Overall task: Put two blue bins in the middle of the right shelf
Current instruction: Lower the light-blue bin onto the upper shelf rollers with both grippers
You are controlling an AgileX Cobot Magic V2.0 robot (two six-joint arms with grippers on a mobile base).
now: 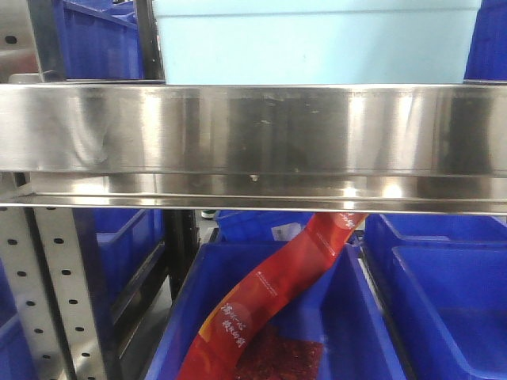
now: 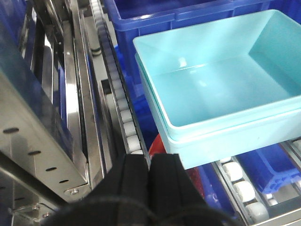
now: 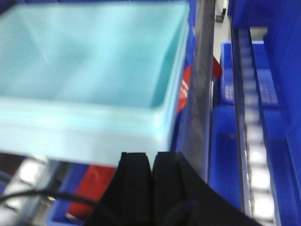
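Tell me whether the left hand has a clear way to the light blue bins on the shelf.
Probably yes. The left hand, shut, sits just below the near corner of the stacked light blue bins, with nothing between them. The roller rail runs alongside, not across the path.

Glossy plastic bins [image 2: 221,89] (brushed-steel rail [image 1: 253,131])

Front view sits close, level with the right shelf's steel rail [image 1: 253,131], facing in. Both wrist views look down from behind closed fingers, sharing the light blue bins [image 2: 221,89] near the roller track [image 2: 123,110].
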